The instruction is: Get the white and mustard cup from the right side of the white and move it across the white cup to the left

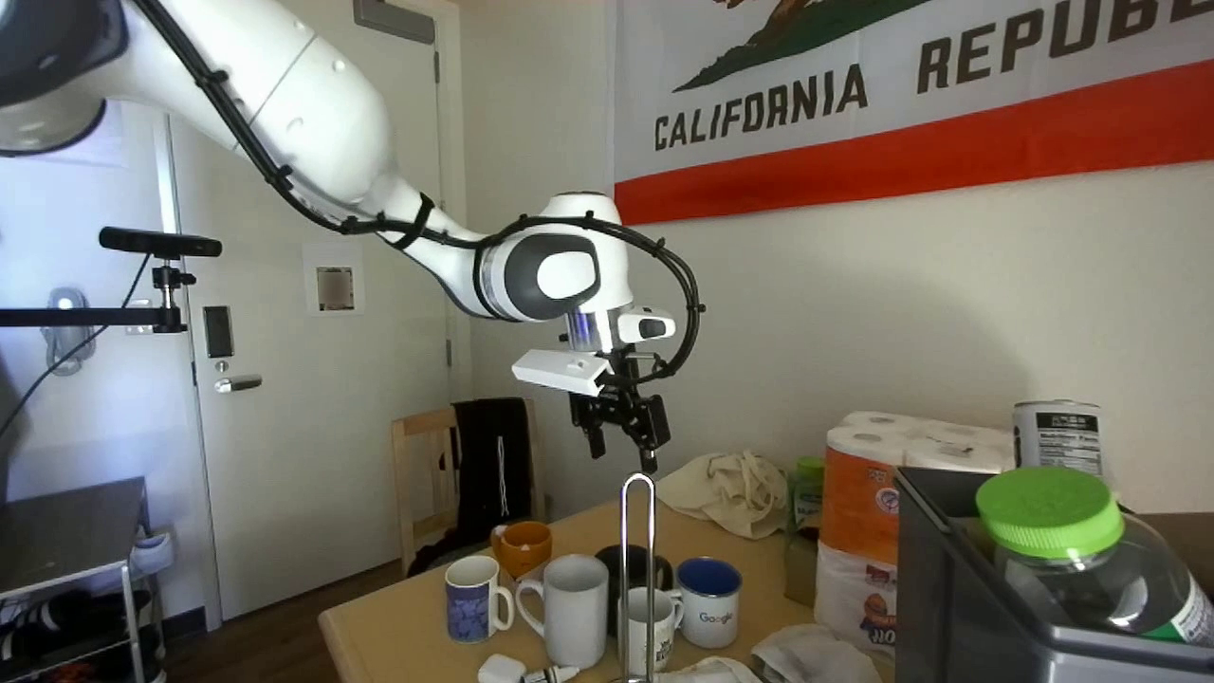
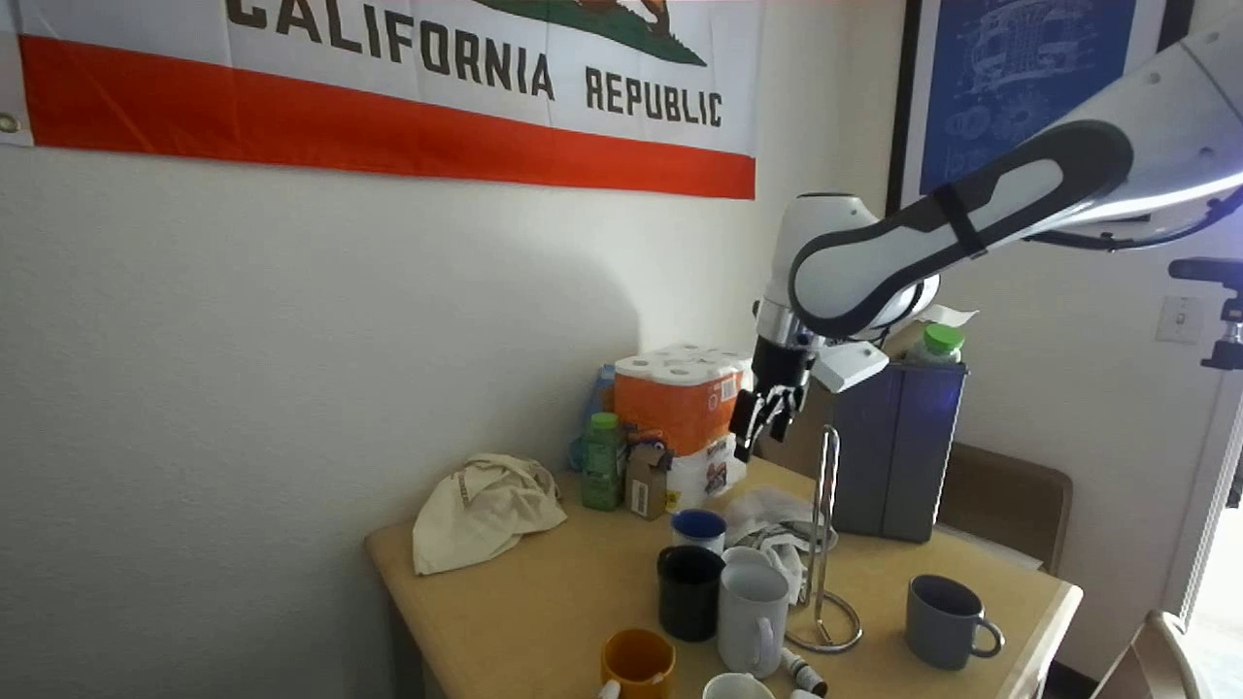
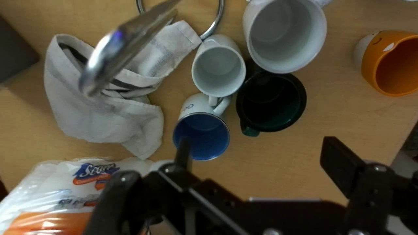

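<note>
The white and mustard cup [image 1: 527, 548] stands on the table in both exterior views [image 2: 638, 666]. In the wrist view, it [image 3: 396, 65] is at the right, showing a white base, a small face and an orange body. The plain white cup [image 1: 577, 612] stands upright with its handle out, also in an exterior view [image 2: 754, 616]. In the wrist view, it [image 3: 287, 36] is at top centre, apart from the mustard cup. My gripper [image 1: 623, 457] is open and empty, well above the table; its fingers [image 3: 258, 147] spread over bare wood, one overlapping a blue-lined mug.
A dark green mug [image 3: 271, 101] stands close beside the white cup. A small white mug [image 3: 218, 70] and the blue-lined mug [image 3: 202, 137] are near it. A tall metal stand [image 3: 124, 49] rises close to my gripper. A cloth [image 3: 104, 107], paper roll pack [image 2: 680, 413] and grey mug [image 2: 942, 621] are around.
</note>
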Available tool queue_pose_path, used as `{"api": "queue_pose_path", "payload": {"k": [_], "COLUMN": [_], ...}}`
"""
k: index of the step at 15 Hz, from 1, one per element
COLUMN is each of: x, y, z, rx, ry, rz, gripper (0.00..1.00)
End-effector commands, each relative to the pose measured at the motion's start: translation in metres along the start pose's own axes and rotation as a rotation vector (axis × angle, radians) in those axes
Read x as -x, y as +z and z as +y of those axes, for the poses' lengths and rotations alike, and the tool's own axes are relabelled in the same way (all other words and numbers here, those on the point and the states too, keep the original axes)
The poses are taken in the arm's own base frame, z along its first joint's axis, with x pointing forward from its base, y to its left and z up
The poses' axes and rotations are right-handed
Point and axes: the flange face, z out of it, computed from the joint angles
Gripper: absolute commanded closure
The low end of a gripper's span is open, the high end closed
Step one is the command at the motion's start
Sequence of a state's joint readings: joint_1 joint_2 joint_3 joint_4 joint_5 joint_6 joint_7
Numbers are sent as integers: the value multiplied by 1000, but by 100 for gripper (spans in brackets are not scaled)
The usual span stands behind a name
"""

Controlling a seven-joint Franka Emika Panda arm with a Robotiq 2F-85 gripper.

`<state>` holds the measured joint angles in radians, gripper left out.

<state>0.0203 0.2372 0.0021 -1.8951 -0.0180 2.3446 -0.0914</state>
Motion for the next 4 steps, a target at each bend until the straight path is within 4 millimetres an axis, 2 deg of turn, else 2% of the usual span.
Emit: {"api": "queue_pose_path", "payload": {"k": [1,4], "x": [27,37], "y": [-21,-28], "z": [10,16], "rx": [-13,-3], "ry": [66,91], "rz": [-24,-25], "gripper": [0,0]}}
